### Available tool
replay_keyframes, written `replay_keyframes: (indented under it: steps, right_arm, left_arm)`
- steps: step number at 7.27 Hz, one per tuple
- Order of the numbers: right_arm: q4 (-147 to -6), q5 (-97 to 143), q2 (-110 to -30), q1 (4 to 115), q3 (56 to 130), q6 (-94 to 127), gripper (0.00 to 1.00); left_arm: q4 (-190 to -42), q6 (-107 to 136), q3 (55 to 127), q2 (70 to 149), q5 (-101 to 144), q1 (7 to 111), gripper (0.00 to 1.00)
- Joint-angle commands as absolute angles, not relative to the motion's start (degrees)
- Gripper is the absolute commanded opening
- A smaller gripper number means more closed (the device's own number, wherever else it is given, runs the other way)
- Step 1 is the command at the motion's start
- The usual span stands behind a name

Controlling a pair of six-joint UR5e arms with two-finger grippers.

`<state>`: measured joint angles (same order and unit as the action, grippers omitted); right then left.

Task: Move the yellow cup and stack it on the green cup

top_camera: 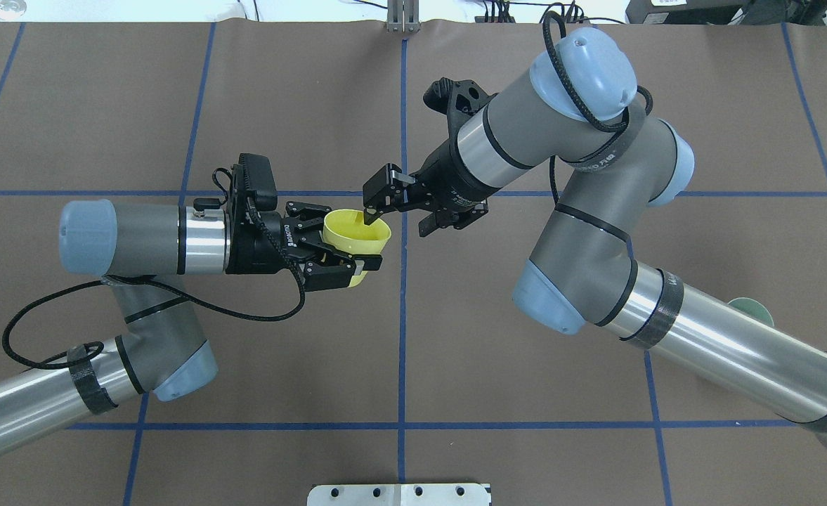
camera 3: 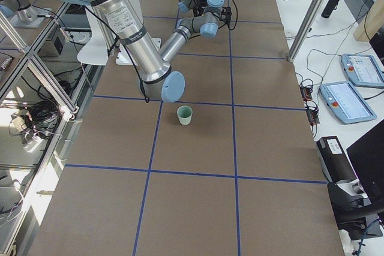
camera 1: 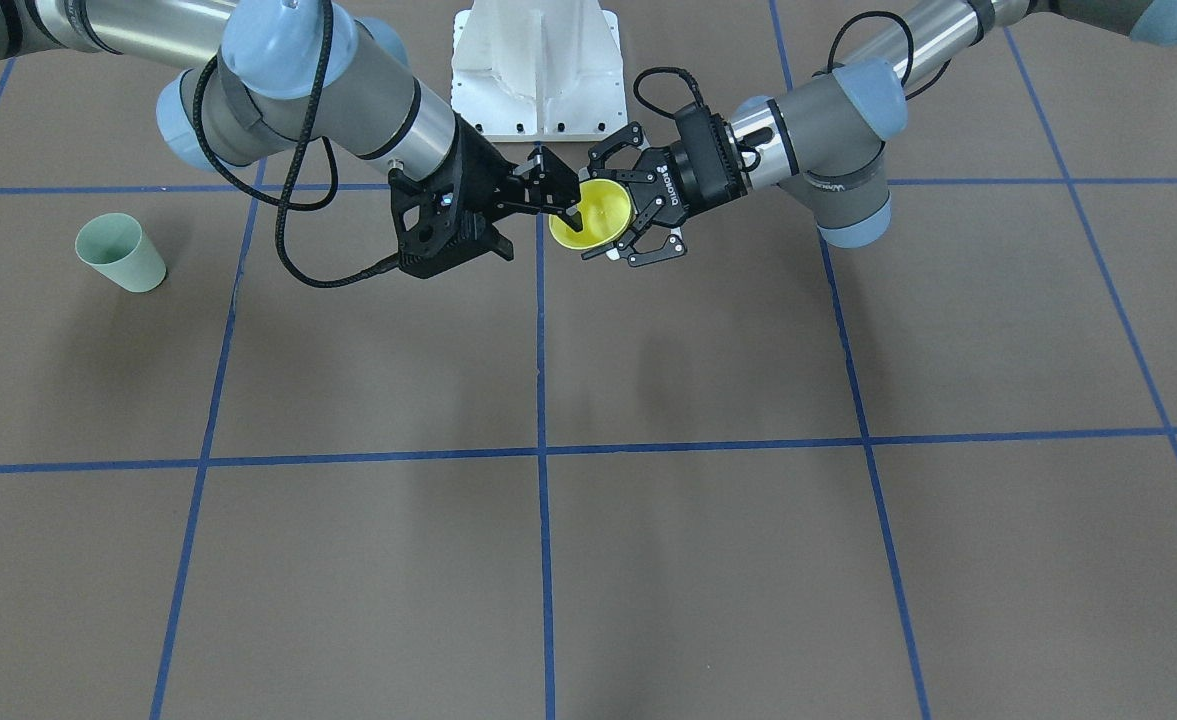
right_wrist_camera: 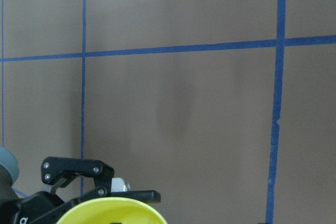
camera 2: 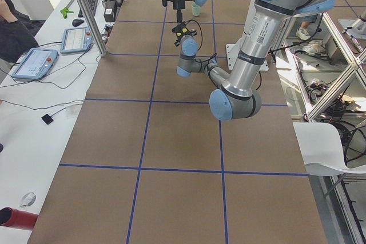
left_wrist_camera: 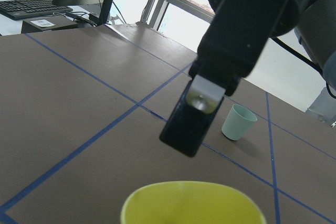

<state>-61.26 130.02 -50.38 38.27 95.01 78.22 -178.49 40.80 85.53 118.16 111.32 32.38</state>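
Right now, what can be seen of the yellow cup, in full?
The small, plain, tapered bright yellow plastic cup hangs in mid-air, tilted, its empty mouth facing the open right pincer, one finger of which dips inside the rim; contact is unclear. The left pincer clamps its wall from both sides.

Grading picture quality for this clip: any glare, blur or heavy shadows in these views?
Left wrist view: windows blown out white, yet the green cup reads clearly. Front-facing view: even light, faint soft shadows on the table. Right wrist view: a dim shadow band on the table; the yellow cup is cut off by the bottom edge.
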Motion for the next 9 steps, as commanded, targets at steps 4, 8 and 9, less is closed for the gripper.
replay_keyframes:
  steps: [4, 8, 9]
  right_arm:
    - [-61.35, 132.36, -50.54, 37.79, 94.92, 78.31, 0.66]
    - [-61.35, 132.54, -50.54, 37.62, 94.83, 78.31, 0.57]
    - [-61.35, 132.54, -50.54, 37.62, 94.83, 78.31, 0.51]
  left_arm:
    - [-178.42, 40.87, 84.73, 118.56, 111.27, 32.34, 0.0]
    - [-178.33, 42.0, 84.73, 119.44, 111.18, 32.34, 0.0]
    - [-178.24, 42.1, 84.64, 119.62, 111.18, 32.34, 0.0]
